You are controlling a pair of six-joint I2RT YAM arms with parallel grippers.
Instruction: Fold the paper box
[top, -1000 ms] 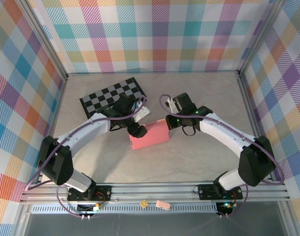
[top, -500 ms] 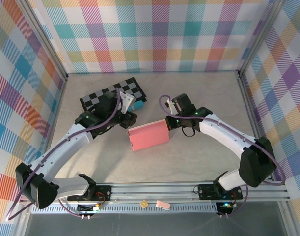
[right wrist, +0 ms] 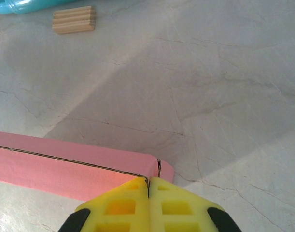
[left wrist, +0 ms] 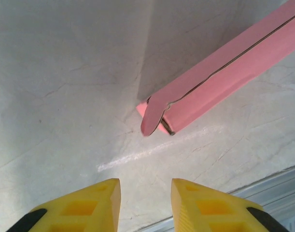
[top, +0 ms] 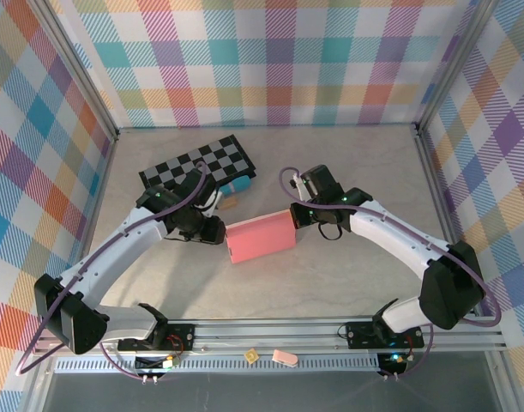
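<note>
The paper box [top: 260, 240] stands upright on its narrow side on the table, pink side out. In the left wrist view its pink side wall [left wrist: 224, 67] runs up to the right, and a rounded tab sticks out at the near corner [left wrist: 154, 118]. My left gripper [top: 217, 232] sits just off the box's left edge. Its yellow jaws [left wrist: 146, 183] stand open over bare table, short of that corner. My right gripper [top: 296, 216] is at the box's far right corner. Its fingers [right wrist: 148, 180] are shut together and press against the top edge of the box [right wrist: 65, 166].
A black-and-grey checkered board [top: 197, 167] lies at the back left, with a teal bar [top: 237, 184] and a small wooden block [right wrist: 74, 20] beside it. A metal rail [top: 270, 330] runs along the near edge. Plaid walls close in three sides.
My left arm has swung off the box's top, out to the left, and come up beside its left edge with its jaws narrowing. The right gripper and the box have stayed put.
</note>
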